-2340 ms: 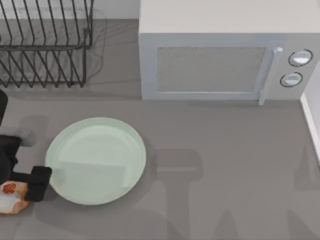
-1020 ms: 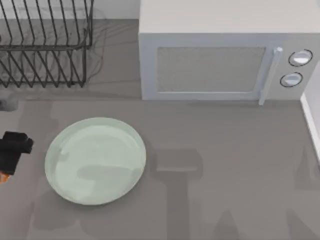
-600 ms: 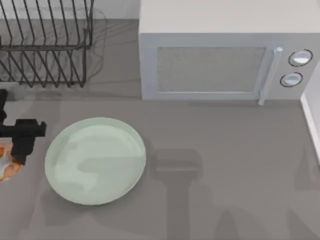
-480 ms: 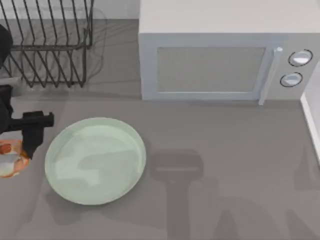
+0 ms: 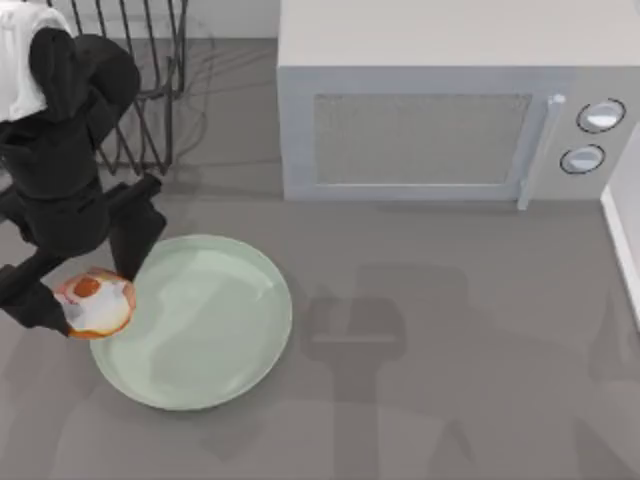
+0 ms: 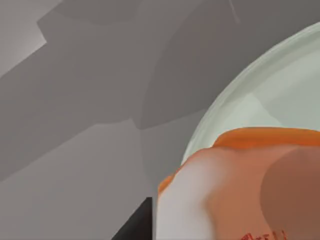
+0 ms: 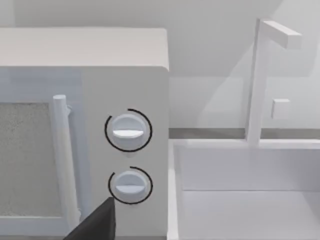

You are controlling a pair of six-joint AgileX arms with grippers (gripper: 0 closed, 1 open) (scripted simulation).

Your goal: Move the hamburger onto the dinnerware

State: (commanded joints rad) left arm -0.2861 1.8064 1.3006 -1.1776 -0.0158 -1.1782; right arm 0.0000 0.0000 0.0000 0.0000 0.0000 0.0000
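Observation:
The hamburger, a small orange and white lump with a red-orange patch, sits between the fingers of my left gripper, which is shut on it. It hangs over the left rim of the dinnerware, a large pale mint-green plate on the table's left half. In the left wrist view the hamburger is close up, with the plate's rim curving behind it and a black finger beside it. My right gripper shows as a dark edge in the right wrist view, facing the microwave's knobs.
A black wire dish rack stands at the back left, partly behind my left arm. A white microwave fills the back right, its two knobs at its right end. A white sink lies to its right.
My left arm has swung in from the table's left edge toward the right, carrying the hamburger from beside the plate to over its left rim. The arm now covers part of the dish rack.

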